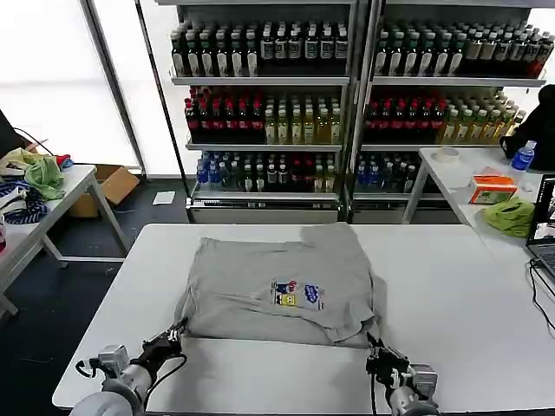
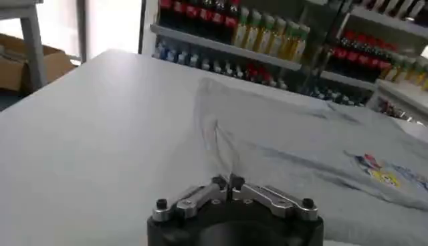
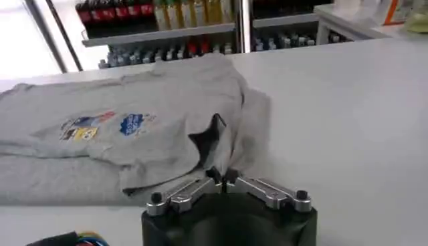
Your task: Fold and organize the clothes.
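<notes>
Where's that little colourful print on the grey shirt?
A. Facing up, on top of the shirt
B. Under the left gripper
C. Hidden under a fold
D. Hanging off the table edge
A: the print lies face up in the middle of the shirt, clear of both grippers.

Bare table (image 1: 260,373) near edge; T-shirt (image 1: 277,277) covers centre.

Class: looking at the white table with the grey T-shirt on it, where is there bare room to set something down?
Bare table lies right of the T-shirt, left of it, and along the near edge between the left pincer and the right pincer. The middle is covered by cloth.
</notes>
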Available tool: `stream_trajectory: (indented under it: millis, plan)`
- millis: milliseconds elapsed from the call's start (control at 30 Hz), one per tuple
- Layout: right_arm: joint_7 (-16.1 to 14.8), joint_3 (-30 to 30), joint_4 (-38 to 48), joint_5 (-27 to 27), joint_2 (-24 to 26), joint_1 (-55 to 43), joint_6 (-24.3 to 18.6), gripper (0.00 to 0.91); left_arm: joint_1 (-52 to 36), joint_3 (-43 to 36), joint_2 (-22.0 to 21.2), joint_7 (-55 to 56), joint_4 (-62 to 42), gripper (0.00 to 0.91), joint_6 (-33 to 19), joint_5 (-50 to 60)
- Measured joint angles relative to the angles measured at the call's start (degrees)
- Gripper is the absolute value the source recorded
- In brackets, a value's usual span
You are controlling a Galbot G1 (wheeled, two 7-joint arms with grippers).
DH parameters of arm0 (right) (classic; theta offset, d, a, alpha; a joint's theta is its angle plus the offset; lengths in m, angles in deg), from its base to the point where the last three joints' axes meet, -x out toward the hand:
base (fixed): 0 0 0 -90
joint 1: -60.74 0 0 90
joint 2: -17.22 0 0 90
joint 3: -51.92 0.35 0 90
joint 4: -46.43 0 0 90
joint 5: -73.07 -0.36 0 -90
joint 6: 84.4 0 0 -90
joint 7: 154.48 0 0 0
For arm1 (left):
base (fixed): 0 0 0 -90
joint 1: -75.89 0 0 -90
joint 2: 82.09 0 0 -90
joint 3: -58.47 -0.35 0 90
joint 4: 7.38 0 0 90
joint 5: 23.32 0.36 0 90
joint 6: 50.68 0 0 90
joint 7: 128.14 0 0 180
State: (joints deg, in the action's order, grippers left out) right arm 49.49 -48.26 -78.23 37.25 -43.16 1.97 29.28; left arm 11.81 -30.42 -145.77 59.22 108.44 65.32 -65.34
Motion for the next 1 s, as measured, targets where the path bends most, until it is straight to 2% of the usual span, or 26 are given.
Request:
stream_trajectory:
  millis: [467, 500, 533, 1000]
  plan:
    - [-1.1, 4.0, -2.3, 0.4, 3.0, 7.7, -1.3, 0.000, 10.5, 3.4, -3.4, 0.1, 7.8, 0.000, 1.0, 1.9]
    - [-1.1, 4.0, -2.3, 0.4, 3.0, 7.9, -1.3, 0.181, 11.2, 3.6, -3.7, 0.1, 8.2, 0.081, 1.1, 2.0]
    - [-1.0, 4.1, -2.4, 0.4, 3.0, 8.0, -1.3, 0.907, 11.9, 3.8, -4.1, 0.0, 8.5, 0.907, 1.2, 2.0]
    - [-2.6, 7.3, -4.9, -0.1, 3.2, 9.7, -1.7, 0.907, 16.3, 6.6, -5.4, -0.5, 11.0, 0.907, 4.0, 2.4]
